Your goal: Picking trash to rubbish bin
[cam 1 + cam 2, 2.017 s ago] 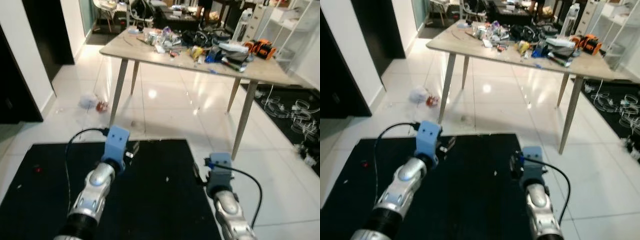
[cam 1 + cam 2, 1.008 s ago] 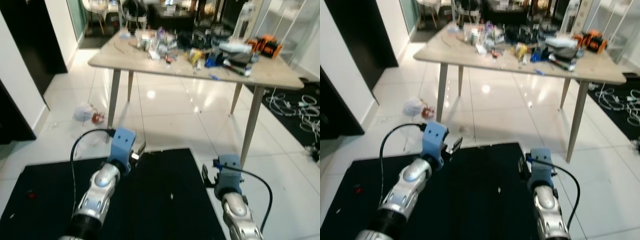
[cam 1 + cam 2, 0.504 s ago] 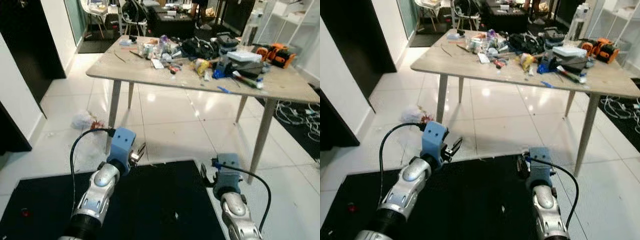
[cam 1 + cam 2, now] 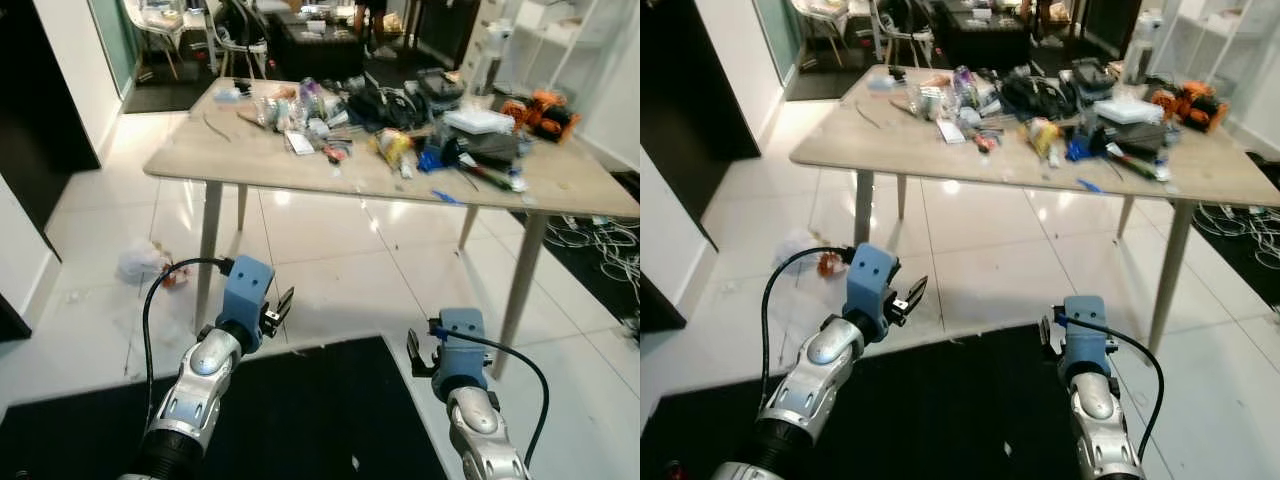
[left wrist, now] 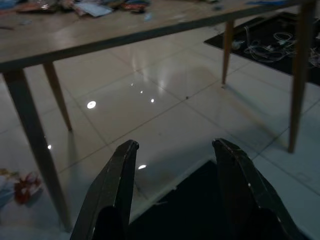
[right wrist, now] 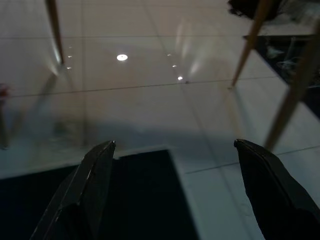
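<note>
Trash (image 4: 142,262), a crumpled whitish bag with a small red-orange scrap touching it, lies on the glossy white tiled floor (image 4: 330,250) just beside the near-left leg of the wooden table (image 4: 250,165), on that leg's outer side. The table top is crowded with tools, wrappers, cables and an orange device (image 4: 538,108) at its far right end. White cables (image 4: 590,232) sprawl on the floor beyond the table's right end.

Both arms reach forward from the table's near side, over the edge of a black mat (image 4: 300,420) that lies on the tiles short of the table. The left gripper (image 4: 281,303) hangs in the air close to the near-left table leg, its two black fingers (image 5: 117,180) spread apart with nothing between them; the trash sits farther to the left than this gripper, across the leg from it, well apart and untouched. In the left wrist view the red scrap (image 5: 22,184) shows low beside that same leg. The right gripper (image 4: 1044,335) hovers over the mat's far corner, nearer the table's near-right leg, its fingers (image 6: 92,182) spread wide and holding nothing, farther still from the trash.
</note>
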You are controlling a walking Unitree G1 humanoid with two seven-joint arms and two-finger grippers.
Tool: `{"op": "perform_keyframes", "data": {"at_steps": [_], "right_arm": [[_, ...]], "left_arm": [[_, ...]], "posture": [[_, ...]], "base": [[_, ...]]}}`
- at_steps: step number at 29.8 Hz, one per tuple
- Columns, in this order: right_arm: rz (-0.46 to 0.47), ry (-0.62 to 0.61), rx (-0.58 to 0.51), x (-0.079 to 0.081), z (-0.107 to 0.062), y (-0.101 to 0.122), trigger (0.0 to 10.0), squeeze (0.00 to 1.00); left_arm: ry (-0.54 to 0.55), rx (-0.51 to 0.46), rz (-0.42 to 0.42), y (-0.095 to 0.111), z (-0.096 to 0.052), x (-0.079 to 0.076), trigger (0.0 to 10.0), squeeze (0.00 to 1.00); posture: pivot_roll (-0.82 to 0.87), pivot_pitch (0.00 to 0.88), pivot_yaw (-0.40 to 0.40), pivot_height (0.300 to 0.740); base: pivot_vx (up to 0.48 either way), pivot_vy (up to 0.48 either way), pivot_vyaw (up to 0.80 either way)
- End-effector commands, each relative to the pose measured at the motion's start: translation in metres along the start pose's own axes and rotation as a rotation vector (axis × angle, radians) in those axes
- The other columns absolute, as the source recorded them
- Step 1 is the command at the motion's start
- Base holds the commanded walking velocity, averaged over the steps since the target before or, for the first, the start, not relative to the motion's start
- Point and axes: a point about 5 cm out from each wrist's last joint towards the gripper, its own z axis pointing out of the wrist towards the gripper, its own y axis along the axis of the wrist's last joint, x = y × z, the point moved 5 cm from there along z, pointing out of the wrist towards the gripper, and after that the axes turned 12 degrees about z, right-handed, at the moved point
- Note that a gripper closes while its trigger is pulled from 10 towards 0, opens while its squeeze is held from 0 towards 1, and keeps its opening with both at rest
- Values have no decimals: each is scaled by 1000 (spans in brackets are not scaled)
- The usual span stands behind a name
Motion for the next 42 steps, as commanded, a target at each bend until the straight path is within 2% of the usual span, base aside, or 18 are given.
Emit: {"op": "perform_keyframes", "data": {"at_steps": [1,28,37,42], "right_arm": [[-3,-10,2,-3,0,1,10000,0],[1,-24,-90,-9,6,30,10000,0],[4,-5,-146,-6,10,51,10000,0],[-30,74,-186,4,12,64,10000,0]], "left_arm": [[-8,13,2,-4,-1,-3,10000,0],[-9,8,-6,-2,0,-5,10000,0],[-7,3,-9,0,1,-5,10000,0],[-11,-4,-7,2,1,-6,10000,0]], "posture": [[-119,45,7,740],[-124,65,1,740],[-125,69,-3,740],[-126,69,-3,740]], "base": [[386,0,0],[386,0,0],[385,0,0],[383,0,0]]}}
